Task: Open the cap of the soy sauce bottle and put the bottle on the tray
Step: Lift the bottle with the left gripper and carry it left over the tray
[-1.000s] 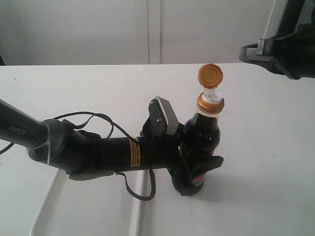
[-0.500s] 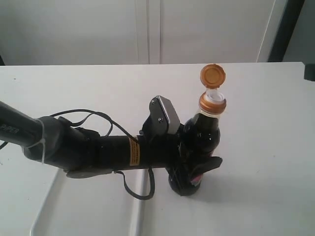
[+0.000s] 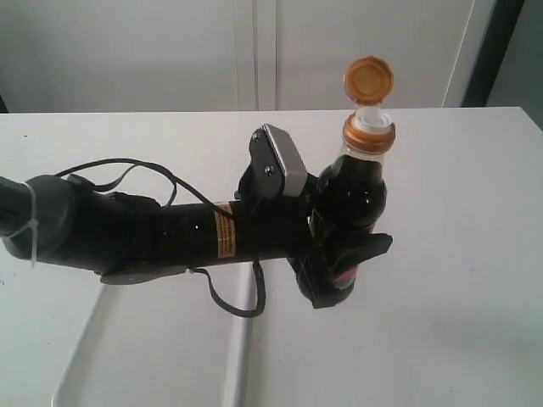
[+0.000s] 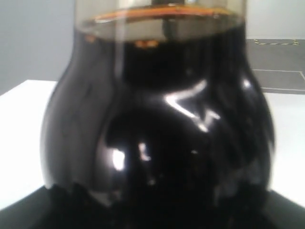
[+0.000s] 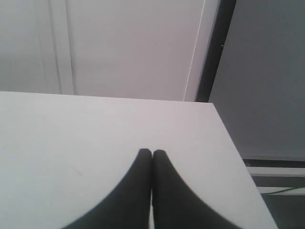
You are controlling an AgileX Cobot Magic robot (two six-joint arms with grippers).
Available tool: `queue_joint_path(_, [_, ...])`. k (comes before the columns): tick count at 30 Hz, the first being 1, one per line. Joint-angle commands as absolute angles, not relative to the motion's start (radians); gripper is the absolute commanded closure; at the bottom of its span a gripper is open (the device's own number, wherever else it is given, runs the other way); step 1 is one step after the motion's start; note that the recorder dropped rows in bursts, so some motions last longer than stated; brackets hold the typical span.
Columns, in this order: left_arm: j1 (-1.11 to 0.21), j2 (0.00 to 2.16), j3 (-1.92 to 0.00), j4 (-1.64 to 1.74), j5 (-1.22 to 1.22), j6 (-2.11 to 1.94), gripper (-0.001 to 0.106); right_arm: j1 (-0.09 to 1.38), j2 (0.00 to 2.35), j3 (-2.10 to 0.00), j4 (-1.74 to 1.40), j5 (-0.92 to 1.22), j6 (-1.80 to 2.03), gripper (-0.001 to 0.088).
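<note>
Exterior view shows the left gripper [image 3: 339, 267] clamped around the lower body of the soy sauce bottle [image 3: 352, 203], which stands upright over the white table [image 3: 458, 212] with the cap [image 3: 368, 80] flipped open above its white spout; the label is mostly hidden by the fingers and no writing on it can be read, nor on the arm's yellow sticker [image 3: 223, 236]. The tray [image 3: 81, 348] lies near the left arm, apart from the bottle. Right wrist view shows the right gripper [image 5: 152, 155] with fingertips pressed together, holding nothing.

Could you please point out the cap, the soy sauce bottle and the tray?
cap [image 3: 368, 80], exterior view, inner face of the open lid.
soy sauce bottle [image 3: 352, 199], exterior view, dark shoulder.
tray [image 3: 238, 356], exterior view, right rim.
</note>
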State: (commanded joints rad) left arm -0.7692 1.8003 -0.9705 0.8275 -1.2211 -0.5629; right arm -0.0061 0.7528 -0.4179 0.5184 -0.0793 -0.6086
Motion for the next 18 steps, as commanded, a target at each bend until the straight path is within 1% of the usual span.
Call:
queue_joint_path(4, [-0.765,1.754,-0.938,0.808,-1.172,-0.560,0.105,0.003,0.736,-0.416,0.518,-0.065,-0.609,0.0868])
queue_joint_path(10, [-0.721,1.698,-0.868,0.782,-1.173,-0.560,0.105,0.010,0.731,-0.416,0.520,-0.050,-0.607,0.0868])
queue_joint_path(18, [-0.667,1.611,-0.732,0.650,-1.207,-0.489,0.105,0.010,0.731,-0.416,0.522,-0.047,-0.607,0.0868])
